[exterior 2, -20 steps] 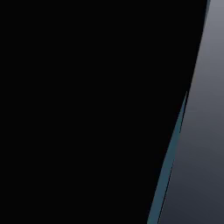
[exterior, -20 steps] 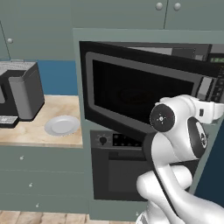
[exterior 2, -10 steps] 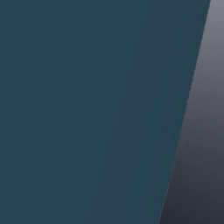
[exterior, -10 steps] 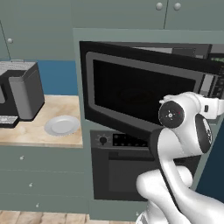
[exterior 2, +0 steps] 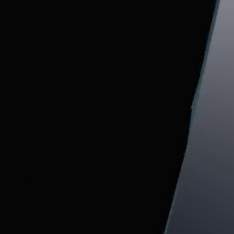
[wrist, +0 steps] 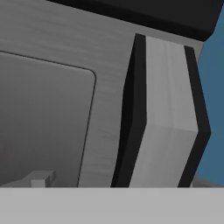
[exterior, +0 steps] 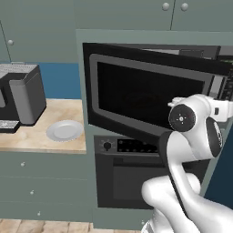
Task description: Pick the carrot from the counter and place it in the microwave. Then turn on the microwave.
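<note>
The carrot cannot be made out anywhere. The microwave (exterior: 150, 95) sits built into the wall unit, its door (exterior: 145, 98) swung open toward the camera, a grey frame round a dark window. In the hand view the door's grey outer face (wrist: 52, 87) and its thick handle (wrist: 166, 118) stand very close, blue wall at 3 o'clock. Below the microwave, at 6 o'clock, is the black oven (exterior: 132, 177) with a knob. The worktop (exterior: 41, 132) lies at 9 o'clock of the microwave; on it a round grey plate (exterior: 65, 130) rests near the right end, and a dark appliance (exterior: 20, 98) stands at its 10 o'clock. The white arm (exterior: 191, 136) rises at 4 o'clock, its end in front of the door. The jaws themselves are hidden; they stand fully wide, and nothing can be seen held.
</note>
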Motion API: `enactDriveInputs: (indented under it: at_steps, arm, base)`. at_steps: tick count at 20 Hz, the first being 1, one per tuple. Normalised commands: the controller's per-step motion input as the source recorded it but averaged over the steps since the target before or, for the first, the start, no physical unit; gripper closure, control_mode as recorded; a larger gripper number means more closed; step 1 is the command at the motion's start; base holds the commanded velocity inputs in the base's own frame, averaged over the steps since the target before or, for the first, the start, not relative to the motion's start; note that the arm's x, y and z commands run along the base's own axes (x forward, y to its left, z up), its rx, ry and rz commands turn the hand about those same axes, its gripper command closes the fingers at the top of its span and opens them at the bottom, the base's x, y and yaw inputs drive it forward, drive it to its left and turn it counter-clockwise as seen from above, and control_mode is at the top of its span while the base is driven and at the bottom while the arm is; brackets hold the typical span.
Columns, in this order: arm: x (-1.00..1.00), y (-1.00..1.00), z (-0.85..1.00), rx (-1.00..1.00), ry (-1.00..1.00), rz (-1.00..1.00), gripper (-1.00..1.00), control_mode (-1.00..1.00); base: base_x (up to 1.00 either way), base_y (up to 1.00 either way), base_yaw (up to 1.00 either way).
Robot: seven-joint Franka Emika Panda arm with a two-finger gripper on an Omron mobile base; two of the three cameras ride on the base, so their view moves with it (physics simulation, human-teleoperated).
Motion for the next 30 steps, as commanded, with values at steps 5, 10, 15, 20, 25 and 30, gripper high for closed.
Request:
enactDriveInputs:
  at_steps: [5,10,15,20,25,30]
  arm:
    - [0.02,-0.25,-0.30,-0.09,-0.27,0.03,-1.00,-1.00]
    - [0.01,-0.23,-0.31,-0.08,-0.31,0.04,-1.00,-1.00]
    - [0.03,-0.20,-0.35,-0.08,-0.31,0.06,-1.00,-1.00]
    - [0.08,-0.22,-0.40,-0.08,-0.28,0.06,-1.00,-1.00]
    - [0.11,-0.31,-0.38,-0.05,-0.21,0.07,-1.00,-1.00]
    - [0.01,-0.30,-0.34,-0.05,-0.17,0.09,-1.00,-1.00]
  base:
    - [0.00,0.00,0.00]
    - [0.00,0.00,0.00]
    - [0.00,0.00,0.00]
    - [0.00,0.00,0.00]
    - [0.00,0.00,0.00]
    - [0.00,0.00,0.00]
